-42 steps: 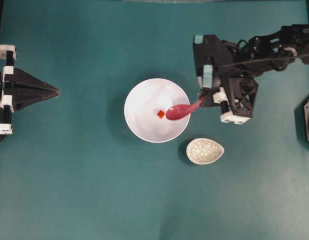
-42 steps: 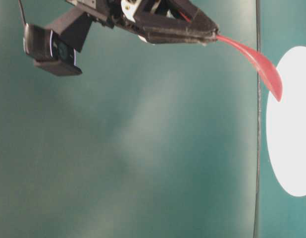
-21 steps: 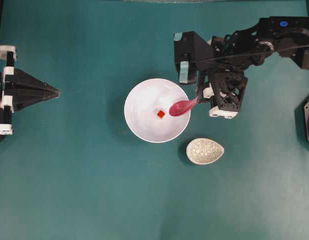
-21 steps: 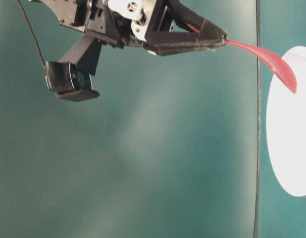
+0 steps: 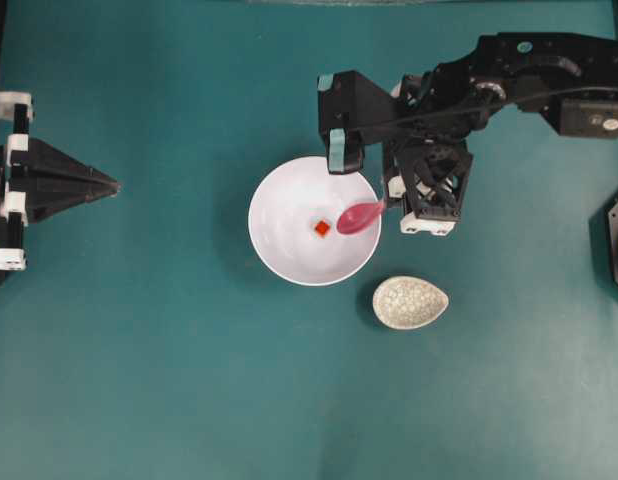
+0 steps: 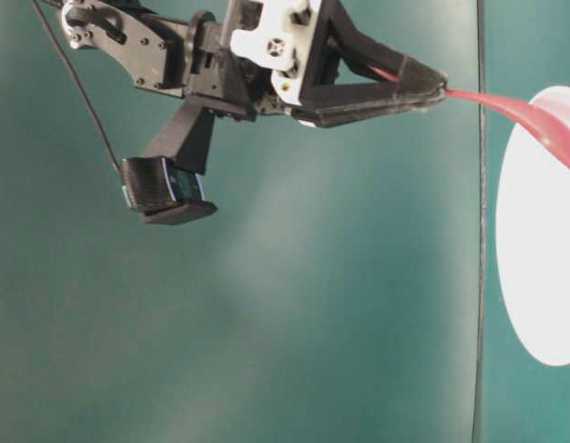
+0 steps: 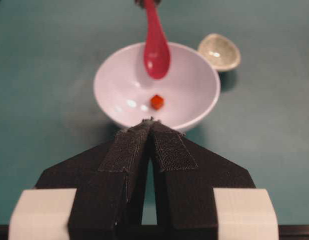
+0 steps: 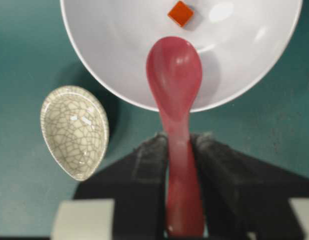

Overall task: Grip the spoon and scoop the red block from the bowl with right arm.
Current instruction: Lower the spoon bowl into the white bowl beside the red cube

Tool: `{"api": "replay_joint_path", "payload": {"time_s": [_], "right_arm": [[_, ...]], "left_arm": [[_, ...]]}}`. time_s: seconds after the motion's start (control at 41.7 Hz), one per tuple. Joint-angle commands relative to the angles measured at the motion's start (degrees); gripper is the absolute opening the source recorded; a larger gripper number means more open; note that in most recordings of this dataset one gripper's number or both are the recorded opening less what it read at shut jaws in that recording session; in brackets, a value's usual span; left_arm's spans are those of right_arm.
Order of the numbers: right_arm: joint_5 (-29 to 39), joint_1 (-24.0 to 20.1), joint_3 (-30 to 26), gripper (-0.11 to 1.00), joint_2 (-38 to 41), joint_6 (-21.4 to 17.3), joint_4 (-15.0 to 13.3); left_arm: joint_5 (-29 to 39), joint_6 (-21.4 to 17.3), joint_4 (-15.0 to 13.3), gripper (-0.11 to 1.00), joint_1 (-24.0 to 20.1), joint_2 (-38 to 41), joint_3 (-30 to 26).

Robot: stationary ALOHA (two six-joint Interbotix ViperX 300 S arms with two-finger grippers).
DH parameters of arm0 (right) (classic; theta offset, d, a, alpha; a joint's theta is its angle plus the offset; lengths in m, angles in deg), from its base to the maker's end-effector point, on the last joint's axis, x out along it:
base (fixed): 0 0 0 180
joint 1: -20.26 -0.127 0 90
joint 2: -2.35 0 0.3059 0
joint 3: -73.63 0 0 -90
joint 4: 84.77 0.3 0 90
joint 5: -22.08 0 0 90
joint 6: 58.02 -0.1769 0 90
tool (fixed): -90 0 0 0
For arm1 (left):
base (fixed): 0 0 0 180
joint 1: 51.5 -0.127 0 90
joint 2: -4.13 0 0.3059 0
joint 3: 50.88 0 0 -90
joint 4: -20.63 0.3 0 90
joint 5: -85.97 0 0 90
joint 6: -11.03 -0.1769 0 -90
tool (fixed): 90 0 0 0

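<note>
Over the bowl's [image 5: 289,255] near rim, the right end effector [image 8: 179,150] pinches the spoon [image 8: 175,80] by its handle, scoop forward and hollow up, to slip under the red block [image 5: 322,228] lying just beyond; the left end effector [image 7: 151,125] waits nearly closed above the counter [image 5: 189,380]

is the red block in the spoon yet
No, the red block lies on the bowl floor just beyond the spoon, whose scoop is empty.

The right arm [image 5: 509,75] is black, with white brackets, teal tape patches and a thin cable.
</note>
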Motion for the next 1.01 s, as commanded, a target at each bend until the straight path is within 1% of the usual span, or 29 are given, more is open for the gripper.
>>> {"api": "replay_joint_path", "payload": {"time_s": [0.0,0.168,0.456,0.767,0.983], "right_arm": [[-0.18,0.18,-1.49,0.24,-0.26,-0.18,-0.09],[-0.53,0.18,-1.67,0.24,0.79,-0.18,-0.18],[-0.70,0.00,-3.52,0.24,3.16,-0.09,-0.44],[-0.97,-0.62,-4.48,0.24,5.01,-0.09,-1.93],[-2.37,-0.79,-4.75,0.24,5.36,-0.18,-1.93]], "left_arm": [[-0.35,0.00,0.09,0.00,-0.18,0.18,-0.62],[-0.35,0.00,0.09,0.00,-0.18,0.18,-0.53],[-0.35,0.00,0.09,0.00,-0.18,0.26,-0.62],[-0.70,0.00,0.09,0.00,-0.18,0.26,-0.62],[-0.70,0.00,0.09,0.00,-0.18,0.18,-0.53]]}}
